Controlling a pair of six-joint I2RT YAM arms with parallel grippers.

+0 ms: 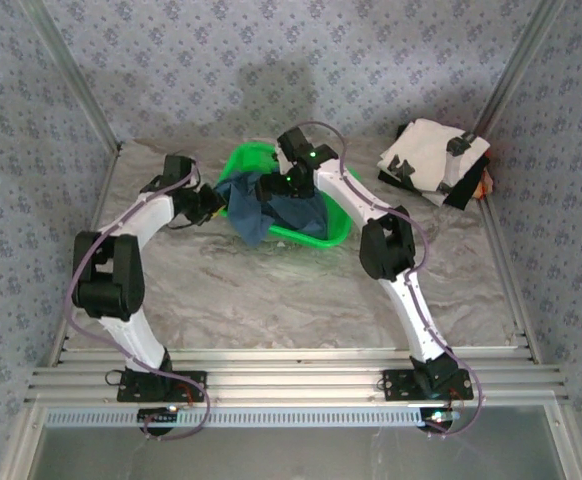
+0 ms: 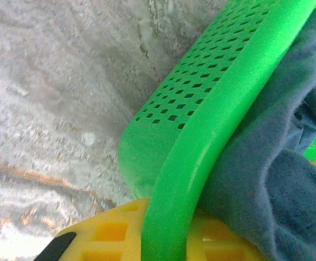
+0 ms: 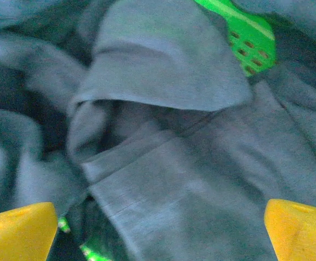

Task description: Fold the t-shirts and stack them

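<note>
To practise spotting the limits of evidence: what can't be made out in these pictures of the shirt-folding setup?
Left wrist view: the basket rim and blue shirt cover the left end effector; its grip is unclear.
Top view: the folded stack is too small to count shirts.
Right wrist view: the shirt hides the basket floor.

A green mesh basket sits toward the far middle of a grey marbled bench — its perforated wall and thick smooth rim tilted — with blue-patterned wallpaper behind and aluminium rails along the near edge.
</note>
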